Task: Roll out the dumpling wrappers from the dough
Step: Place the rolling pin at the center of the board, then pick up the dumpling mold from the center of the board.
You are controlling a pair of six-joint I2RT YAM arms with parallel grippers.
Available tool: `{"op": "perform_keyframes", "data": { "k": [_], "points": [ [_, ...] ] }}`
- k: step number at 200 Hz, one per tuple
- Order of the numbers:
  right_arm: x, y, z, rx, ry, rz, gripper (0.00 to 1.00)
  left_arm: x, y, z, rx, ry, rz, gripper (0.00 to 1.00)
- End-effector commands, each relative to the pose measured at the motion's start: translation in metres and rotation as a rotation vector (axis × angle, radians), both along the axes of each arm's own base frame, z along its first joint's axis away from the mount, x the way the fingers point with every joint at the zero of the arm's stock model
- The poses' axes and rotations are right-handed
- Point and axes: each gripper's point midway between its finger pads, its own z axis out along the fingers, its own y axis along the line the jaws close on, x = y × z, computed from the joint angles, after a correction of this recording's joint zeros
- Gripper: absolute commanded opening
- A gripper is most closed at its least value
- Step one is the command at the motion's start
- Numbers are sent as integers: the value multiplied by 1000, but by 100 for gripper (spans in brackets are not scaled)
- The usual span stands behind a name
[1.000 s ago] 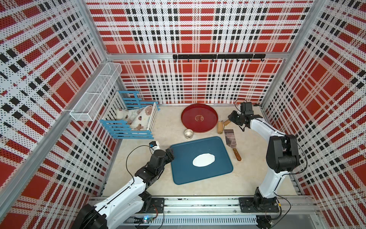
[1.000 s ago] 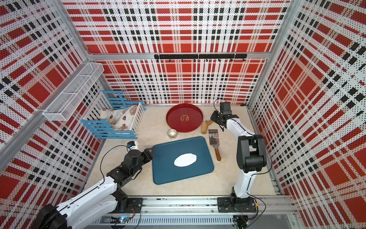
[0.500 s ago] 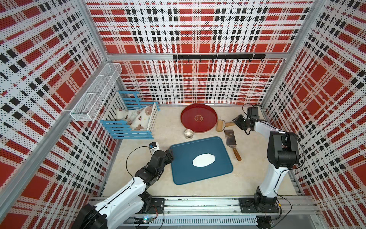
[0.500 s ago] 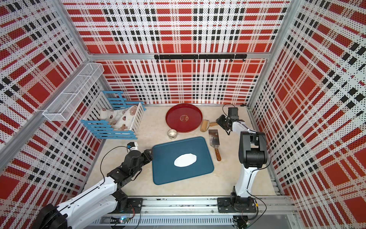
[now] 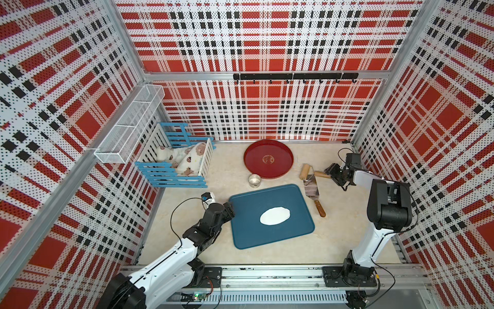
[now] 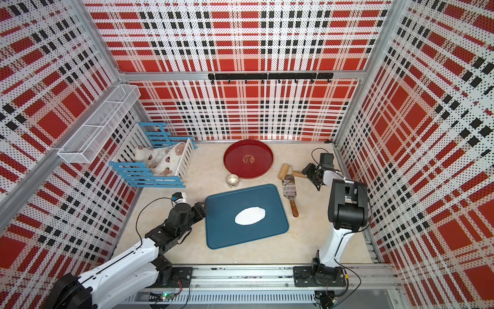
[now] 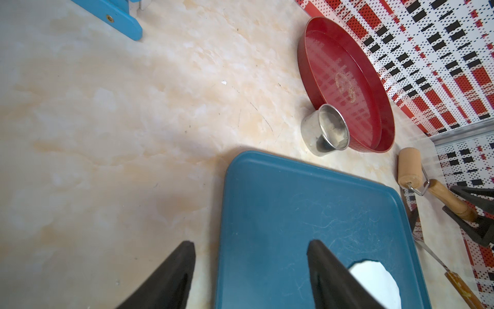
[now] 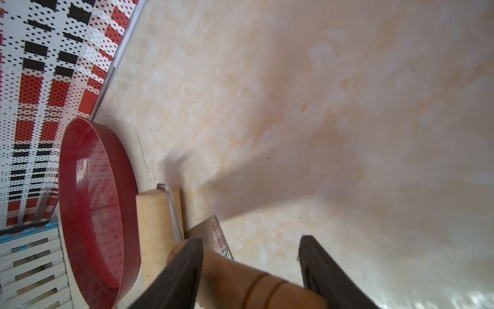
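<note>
The dough (image 5: pixel 274 215) is a flat white oval lying on the blue mat (image 5: pixel 248 227), and it shows in both top views (image 6: pixel 250 215). No dumpling wrappers are in view. My left gripper (image 5: pixel 231 210) hovers open at the mat's left edge; in the left wrist view (image 7: pixel 250 243) one finger is over the mat beside the dough (image 7: pixel 374 283). My right gripper (image 5: pixel 330 171) is open at the back right. In the right wrist view (image 8: pixel 251 239) the wooden rolling pin's handle (image 8: pixel 240 281) lies between its jaws, against one finger and clear of the other.
The rolling pin's roller (image 5: pixel 304 171) rests beside the red round tray (image 5: pixel 268 159). A metal scraper (image 5: pixel 311 188) lies right of the mat, and a small metal ring (image 5: pixel 254 180) stands behind it. A blue-and-white crib (image 5: pixel 179 163) stands at the back left.
My right gripper has slid right along the rolling pin's handle toward its end, and its jaws have widened. The left arm has hardly moved.
</note>
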Motion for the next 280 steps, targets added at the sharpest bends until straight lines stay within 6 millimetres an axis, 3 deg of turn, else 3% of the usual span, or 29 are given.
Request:
{"op": "perform_keyframes", "data": {
  "k": [1,15,34,61,80,138,178,207,228,245,280],
  "points": [
    [-5,-17,21,-36,-35,-25,75,6,1,12,1,-42,7,78],
    [-10,-25,27,-51,-44,-44,84,6,1,16,0,-56,9,85],
    [-15,-31,33,-79,-42,-44,87,6,1,22,-1,-78,6,100],
    [-19,-34,44,-121,-48,-35,88,8,1,34,4,-117,3,99],
    [-17,-29,62,-152,-100,26,89,12,2,42,15,-132,13,99],
    [-31,19,136,-211,-305,229,87,46,-12,57,76,-121,7,99],
    [-49,93,178,-341,-458,399,90,76,-30,63,92,-110,-21,99],
    [-72,142,191,-331,-585,513,90,98,-44,65,121,-83,-50,99],
    [-90,165,196,-283,-666,561,89,111,-53,62,135,-62,-67,99],
    [-102,172,198,-270,-705,572,89,122,-60,55,153,-30,-83,97],
    [-112,170,198,-256,-752,535,89,147,-72,39,201,43,-107,81]
  ]
}}
